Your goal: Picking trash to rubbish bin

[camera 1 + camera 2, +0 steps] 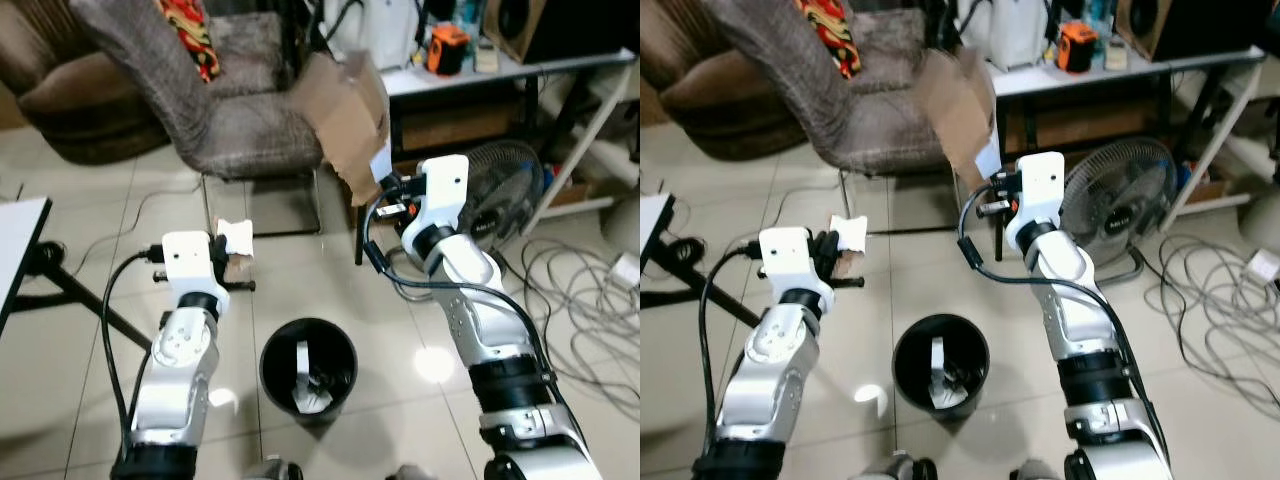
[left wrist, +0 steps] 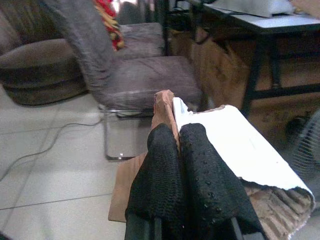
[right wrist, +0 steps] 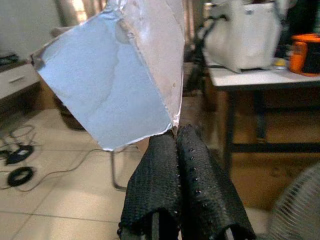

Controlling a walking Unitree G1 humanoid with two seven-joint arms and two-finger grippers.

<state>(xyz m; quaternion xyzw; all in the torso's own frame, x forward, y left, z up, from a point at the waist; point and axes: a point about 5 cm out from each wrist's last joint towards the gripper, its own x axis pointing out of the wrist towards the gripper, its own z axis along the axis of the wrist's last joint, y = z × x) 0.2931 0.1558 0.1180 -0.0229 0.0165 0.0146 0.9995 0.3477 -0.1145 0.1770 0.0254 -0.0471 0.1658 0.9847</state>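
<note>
Left wrist view, left tool [image 2: 179, 145] pinching torn cardboard scrap [image 2: 235, 150], far edge cut off

two cardboard pieces [image 1: 350, 120] [image 1: 236, 250], one bin [image 1: 308, 368], one fan [image 1: 505, 190].

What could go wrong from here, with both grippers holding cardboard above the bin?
1. The large cardboard sheet in the right gripper looks wider than the rubbish bin mouth; it may catch on the rim or tip the bin.
2. It is pinched only at an edge, so it could swing or slip.
3. The left gripper holds its cardboard scrap off to the bin's side; released there, it would likely hit the floor.
</note>
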